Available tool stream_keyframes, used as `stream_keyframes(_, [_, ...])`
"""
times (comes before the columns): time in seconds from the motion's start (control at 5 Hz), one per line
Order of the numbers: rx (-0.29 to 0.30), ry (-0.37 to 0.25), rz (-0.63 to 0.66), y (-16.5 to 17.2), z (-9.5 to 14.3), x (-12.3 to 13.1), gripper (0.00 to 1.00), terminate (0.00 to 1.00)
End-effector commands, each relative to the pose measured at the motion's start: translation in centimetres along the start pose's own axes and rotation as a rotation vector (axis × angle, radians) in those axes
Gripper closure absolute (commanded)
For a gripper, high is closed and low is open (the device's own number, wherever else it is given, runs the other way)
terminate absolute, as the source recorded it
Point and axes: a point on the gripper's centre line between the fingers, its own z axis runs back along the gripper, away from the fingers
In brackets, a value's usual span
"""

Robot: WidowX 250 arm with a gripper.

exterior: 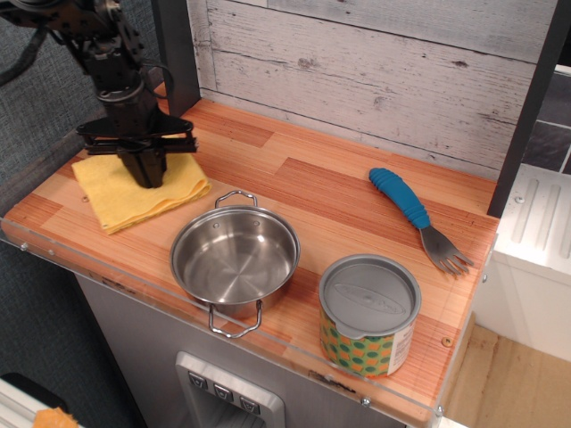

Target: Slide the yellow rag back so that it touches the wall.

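Note:
The yellow rag (120, 203) lies flat on the wooden counter at the left, turned at a slant, its front corner near the counter's front edge. My gripper (150, 178) points straight down onto the rag's back half, its fingers closed together on the cloth. The wall (357, 71) of whitewashed planks runs along the back of the counter. A strip of bare counter lies between the rag and the wall.
A steel pot (234, 259) stands just right of the rag. A lidded patterned can (368, 314) stands at the front right. A blue-handled spork (406, 203) lies at the right. A dark post (176, 53) stands at the back left, a grey fabric panel (36, 107) on the left.

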Motion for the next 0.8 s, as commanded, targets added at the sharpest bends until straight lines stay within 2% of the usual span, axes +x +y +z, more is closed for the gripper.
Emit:
stream_keyframes(0.0, [-0.031, -0.105, 0.241, -4.2, 0.6, 1.4, 1.0, 0.0])
stream_keyframes(0.2, [-0.052, -0.141, 0.259, -5.8, 0.5, 2.2, 1.0, 0.0])
stream_keyframes(0.4, [-0.047, -0.171, 0.355, -6.8, 0.2, 3.3, 1.0, 0.0])
stream_keyframes(0.6, [-0.065, -0.181, 0.389, -8.0, 0.0, 4.4, 1.0, 0.0])
